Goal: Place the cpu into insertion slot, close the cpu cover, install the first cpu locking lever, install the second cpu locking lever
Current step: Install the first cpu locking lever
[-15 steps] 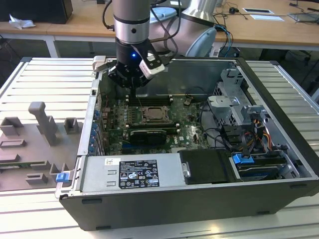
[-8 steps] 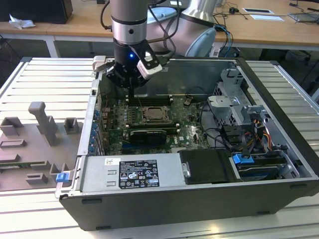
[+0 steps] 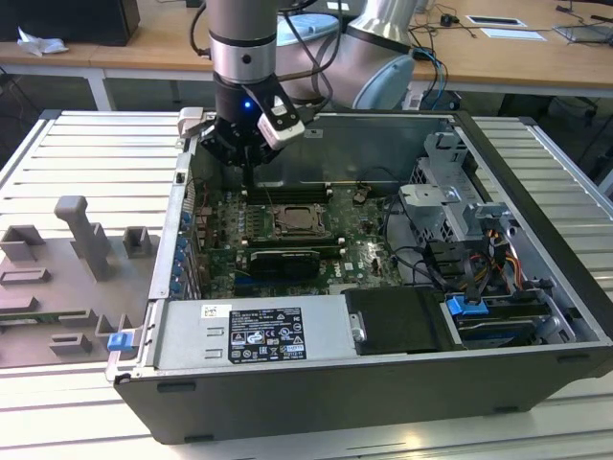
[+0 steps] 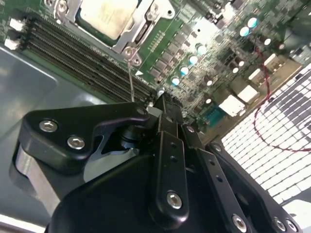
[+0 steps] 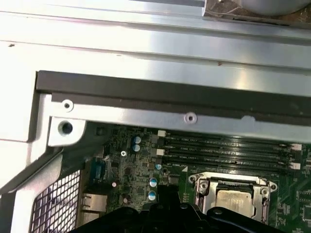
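Observation:
The cpu (image 4: 104, 17) lies in the insertion slot (image 3: 295, 219) on the green board, its pale face up. The silver cpu cover (image 4: 146, 23) lies flat around it, also seen in the first wrist view as the cpu cover (image 5: 204, 186) framing the cpu (image 5: 234, 200). A thin wire locking lever (image 4: 130, 73) stands up from the socket's corner and reaches my gripper (image 4: 163, 102). The fingers look pressed together beside the lever's end; I cannot tell whether they grip it. In the exterior view my gripper (image 3: 251, 185) hangs over the board just to the exterior view's left of the socket.
Long black memory slots (image 4: 82, 58) run beside the socket. A black graphics card (image 3: 280, 261), the power supply (image 3: 254, 331) and cables (image 3: 431, 259) sit inside the case. The case wall (image 5: 170, 92) is close to the gripper. A grey fixture (image 3: 81, 244) stands outside.

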Tool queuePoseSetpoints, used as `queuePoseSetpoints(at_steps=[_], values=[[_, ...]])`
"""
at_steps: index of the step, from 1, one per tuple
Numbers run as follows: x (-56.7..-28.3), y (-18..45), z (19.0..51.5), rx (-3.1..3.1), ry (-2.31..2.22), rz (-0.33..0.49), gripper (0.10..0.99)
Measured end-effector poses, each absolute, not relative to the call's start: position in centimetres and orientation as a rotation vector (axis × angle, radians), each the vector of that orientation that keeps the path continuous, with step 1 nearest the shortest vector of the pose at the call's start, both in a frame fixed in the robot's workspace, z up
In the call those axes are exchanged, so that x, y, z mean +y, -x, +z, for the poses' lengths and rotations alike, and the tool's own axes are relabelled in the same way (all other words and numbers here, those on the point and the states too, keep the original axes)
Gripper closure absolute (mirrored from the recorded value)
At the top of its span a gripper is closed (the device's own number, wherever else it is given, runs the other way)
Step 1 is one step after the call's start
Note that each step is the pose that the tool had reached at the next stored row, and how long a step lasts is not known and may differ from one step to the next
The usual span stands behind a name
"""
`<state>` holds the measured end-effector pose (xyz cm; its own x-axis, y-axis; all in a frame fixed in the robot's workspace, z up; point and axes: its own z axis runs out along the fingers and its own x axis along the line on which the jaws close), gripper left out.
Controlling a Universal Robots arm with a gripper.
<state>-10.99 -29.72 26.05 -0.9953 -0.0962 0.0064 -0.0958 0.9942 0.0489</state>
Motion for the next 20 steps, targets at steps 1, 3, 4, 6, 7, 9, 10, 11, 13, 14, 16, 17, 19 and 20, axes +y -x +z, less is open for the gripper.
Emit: queuePoseSetpoints(at_steps=[1, 3, 4, 6, 7, 9, 10, 11, 13, 14, 16, 17, 19, 20], values=[[-29.7, 10.9, 26.0, -3.128, -0.151, -0.076, 0.980], [-29.6, 10.6, 26.0, -3.128, -0.151, -0.076, 0.980], [-29.5, 10.5, 25.9, -3.128, -0.151, -0.076, 0.980], [-29.4, 10.3, 25.9, -3.128, -0.151, -0.076, 0.980], [-29.5, 10.3, 25.9, -3.128, -0.151, -0.076, 0.980], [-29.4, 10.2, 25.9, -3.128, -0.151, -0.075, 0.980], [-29.4, 10.1, 25.9, -3.128, -0.151, -0.074, 0.980], [-29.4, 10.0, 25.9, -3.128, -0.151, -0.074, 0.980], [-29.4, 9.8, 25.9, -3.128, -0.150, -0.073, 0.980], [-29.4, 9.7, 25.9, -3.128, -0.151, -0.074, 0.980], [-29.4, 9.5, 25.8, -3.128, -0.150, -0.074, 0.980], [-29.4, 9.2, 25.8, -3.128, -0.150, -0.074, 0.980], [-29.4, 8.7, 25.8, -3.128, -0.149, -0.074, 0.980], [-29.4, 8.4, 25.8, -3.128, -0.149, -0.074, 0.980]])
